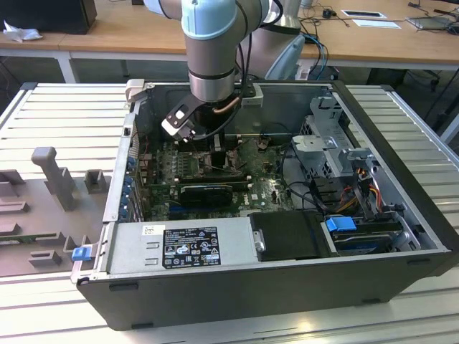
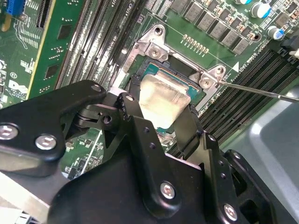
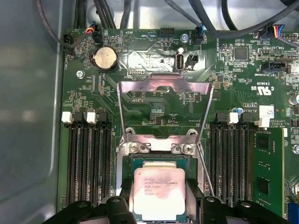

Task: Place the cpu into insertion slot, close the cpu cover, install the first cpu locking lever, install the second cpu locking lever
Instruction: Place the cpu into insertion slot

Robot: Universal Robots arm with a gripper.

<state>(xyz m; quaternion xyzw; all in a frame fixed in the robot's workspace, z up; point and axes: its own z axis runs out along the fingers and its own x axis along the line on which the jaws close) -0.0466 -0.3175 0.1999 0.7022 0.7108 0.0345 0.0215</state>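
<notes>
Inside the open PC case [image 1: 251, 294], gripper [image 3: 159, 199] pinches the cpu [image 3: 159, 186] by opposite edges over the insertion slot [image 3: 140, 161] — probably light, stiff, delicate underneath, so edges only.

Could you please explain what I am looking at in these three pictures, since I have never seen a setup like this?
This is a robot arm reaching down into an open computer case that lies on a slatted metal table. The exterior view is taken from a camera standing off the arm. Both wrist views come from cameras riding on the arm, looking past its gripper at the green motherboard. There, the cpu, a small silvery square chip, is in or just over the insertion slot, with the gripper straddling it; whether it is being squeezed I cannot tell. The cpu cover, a thin metal frame, stands swung open beyond the slot.
</notes>
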